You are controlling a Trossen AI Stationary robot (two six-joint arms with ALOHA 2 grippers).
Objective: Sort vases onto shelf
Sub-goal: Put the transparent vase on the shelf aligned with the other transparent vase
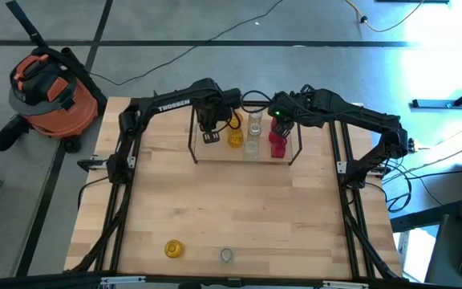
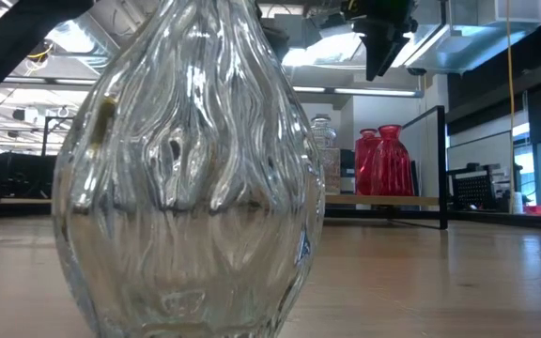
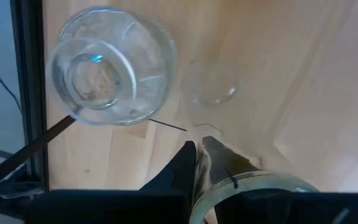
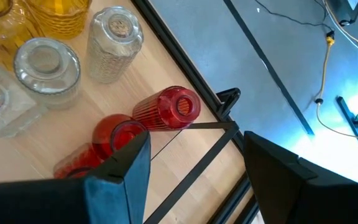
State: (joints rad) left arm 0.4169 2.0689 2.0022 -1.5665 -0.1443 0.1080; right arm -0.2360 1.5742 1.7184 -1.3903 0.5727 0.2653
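The large light-wood table (image 1: pixel 239 201) carries, at the upper middle of the high view, the small light-wood shelf in a black wire frame (image 1: pixel 223 154). Both arms hang over it.

The left gripper (image 1: pixel 212 136) is at the shelf's left end. Its fingers are nearly pressed together and seem to pinch the wall of a clear glass vase with a round rim (image 3: pixel 253 190). A clear round glass bowl vase (image 3: pixel 110 65) stands just beside it.

The right gripper (image 4: pixel 194 180) is about half open with nothing between its fingers, above the shelf's right end.

Near it I count three ribbed red glass vases (image 4: pixel 166 109), three clear glass jars (image 4: pixel 45 65) and two yellow glass vases (image 4: pixel 58 15) (these are partly cut by the frame).

Two vases are not yet on the shelf. A small yellow glass vase (image 1: pixel 174 249) and a small clear ribbed glass vase (image 1: pixel 226 255) stand at the lower edge of the high view, well apart from both grippers. Both are upright, with the long axis vertical. The yellow one lies more to the left arm's side, and the clear one is almost central.
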